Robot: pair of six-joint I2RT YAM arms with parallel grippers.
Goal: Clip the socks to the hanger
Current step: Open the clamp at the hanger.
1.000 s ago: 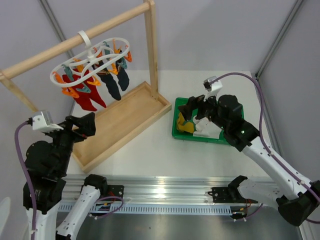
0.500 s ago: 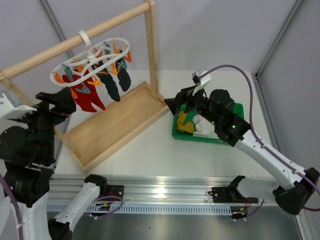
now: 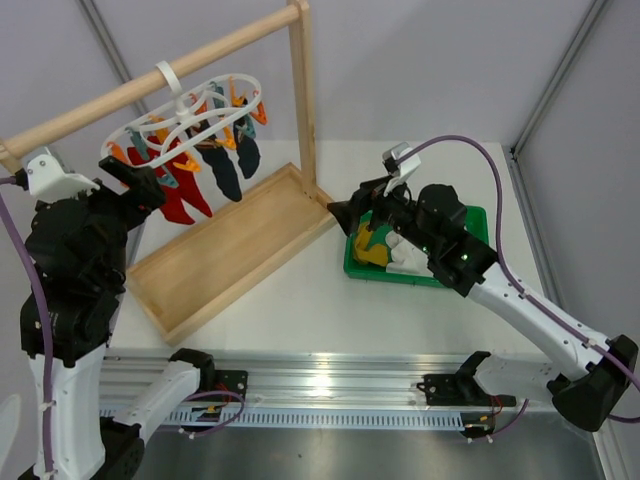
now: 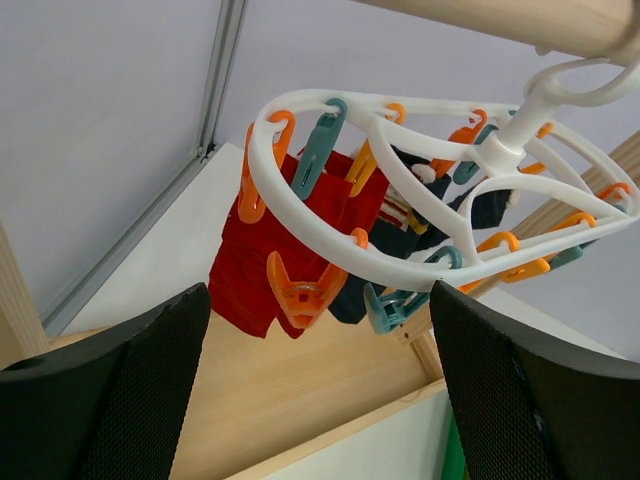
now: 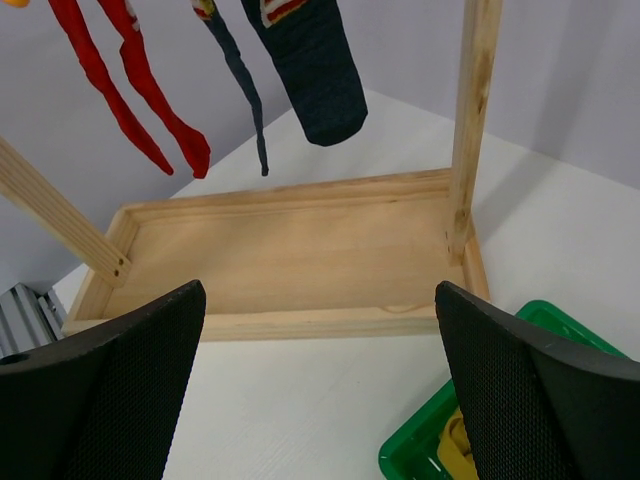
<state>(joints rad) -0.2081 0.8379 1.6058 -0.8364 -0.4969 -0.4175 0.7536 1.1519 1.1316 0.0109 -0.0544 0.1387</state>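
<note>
Nearest me, above the green bin's (image 3: 440, 278) edge, the right hand (image 3: 352, 215) hangs spread and empty. Yellow and white socks (image 3: 372, 250) lie in it, so I'd drop straight, clear of the rim. Farther back the left hand (image 3: 140, 182), also spread, hovers beside the hanger (image 3: 190, 118); the rack post (image 3: 303, 100) crowds the path between.

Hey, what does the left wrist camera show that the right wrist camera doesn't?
Only the left wrist view shows the hanger, its hook over the wooden rod, and its orange and teal pegs. Only the right wrist view shows a corner of the green bin with a yellow sock in it. Both show the red socks, the navy socks and the wooden tray base.
</note>
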